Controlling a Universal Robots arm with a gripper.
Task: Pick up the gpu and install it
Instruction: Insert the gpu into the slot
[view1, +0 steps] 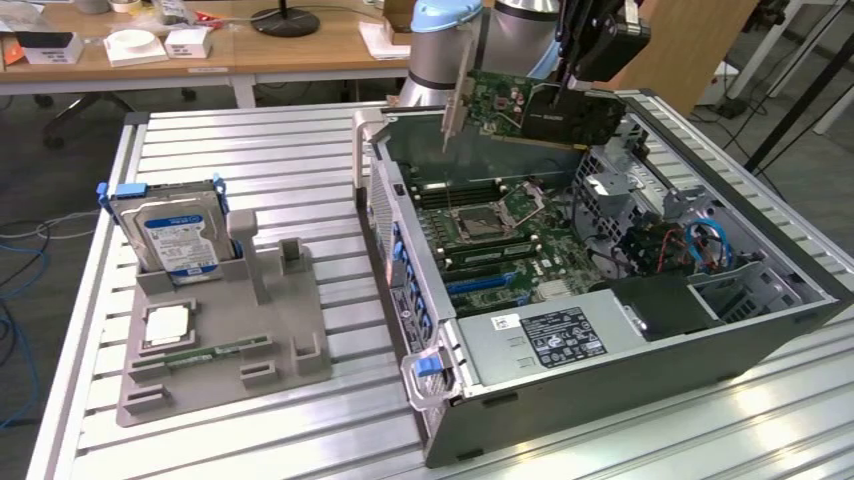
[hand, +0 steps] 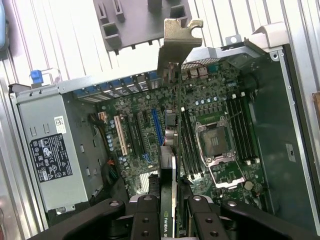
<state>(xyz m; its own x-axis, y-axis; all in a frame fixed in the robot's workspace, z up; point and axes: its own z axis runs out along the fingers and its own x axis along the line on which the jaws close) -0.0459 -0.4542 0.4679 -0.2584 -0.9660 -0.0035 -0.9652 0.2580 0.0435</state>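
Note:
The gpu (view1: 534, 105) hangs in the air over the far end of the open computer case (view1: 441, 400), its green board and black cooler upright and its long silver bracket (view1: 458, 90) pointing down toward the case's rear wall. My gripper (view1: 587, 80) is shut on the card's black cooler end. In the wrist view the gpu (hand: 176, 125) is seen edge-on above the motherboard (hand: 145, 145), with its bracket (hand: 177, 42) over the case rim. The gripper (hand: 172, 222) clamps the card from both sides.
Inside the case lie the CPU socket (view1: 478, 222), expansion slots (hand: 155, 125), a power supply (view1: 561, 335) and cables (view1: 694, 245). On the exterior view's left, a grey fixture (view1: 227, 350) holds a hard drive (view1: 167, 235), a processor chip (view1: 167, 325) and a memory stick (view1: 200, 352).

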